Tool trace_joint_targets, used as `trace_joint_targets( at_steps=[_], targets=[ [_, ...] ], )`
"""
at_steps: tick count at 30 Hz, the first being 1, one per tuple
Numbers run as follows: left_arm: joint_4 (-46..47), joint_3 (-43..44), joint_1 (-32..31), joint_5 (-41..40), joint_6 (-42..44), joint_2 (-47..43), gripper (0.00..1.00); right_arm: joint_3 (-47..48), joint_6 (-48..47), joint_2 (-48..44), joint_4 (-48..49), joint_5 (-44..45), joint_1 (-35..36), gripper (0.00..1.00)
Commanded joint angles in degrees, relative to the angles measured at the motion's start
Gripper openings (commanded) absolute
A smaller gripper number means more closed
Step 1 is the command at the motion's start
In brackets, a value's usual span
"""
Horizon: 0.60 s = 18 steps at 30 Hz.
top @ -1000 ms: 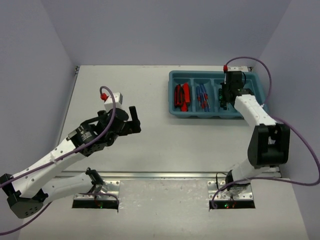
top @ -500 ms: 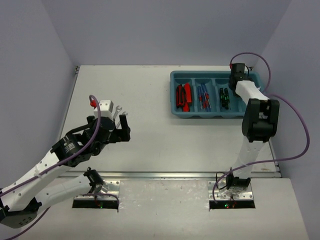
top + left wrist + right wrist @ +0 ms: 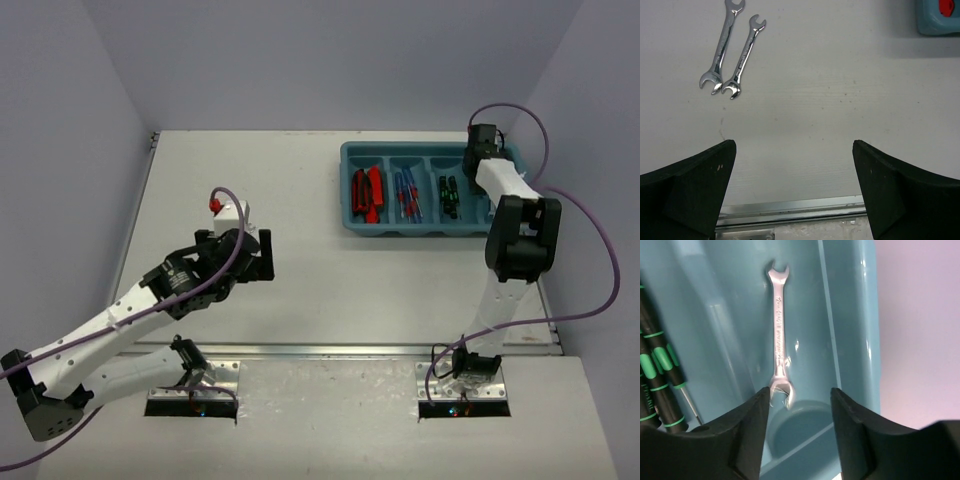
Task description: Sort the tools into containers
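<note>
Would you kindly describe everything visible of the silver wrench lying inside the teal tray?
The wrench is a small, shiny silver, double open-ended spanner with tiny stamped lettering I cannot read. It lies flat and lengthwise on the floor of the teal tray's end compartment. The right claw hovers open over its near end, apparently not gripping it.

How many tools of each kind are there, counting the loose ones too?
Silver wrenches: 3 (2 on the table, 1 in the tray)
Red-and-black tools: 2
Blue-handled screwdrivers: about 3
Black-and-green screwdrivers: at least 3
Total: about 11; the tray's tools show too small for a sure count.
</note>
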Motion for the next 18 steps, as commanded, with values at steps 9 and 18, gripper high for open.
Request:
trace_joint_targets(
  at_steps=[9,18],
  targets=[
    [16.9,-3.7,15.3,8.6,-0.5,7.4,1.00,-1.0,11.5,-16.0,-2.0,-12.6,7.6,0.60],
    [30.0,-2.3,27.1,19.8,2.5,30.2,1.00,-27.3,10.8,-38.1,9.1,-59.5,17.4,0.99]
  ],
)
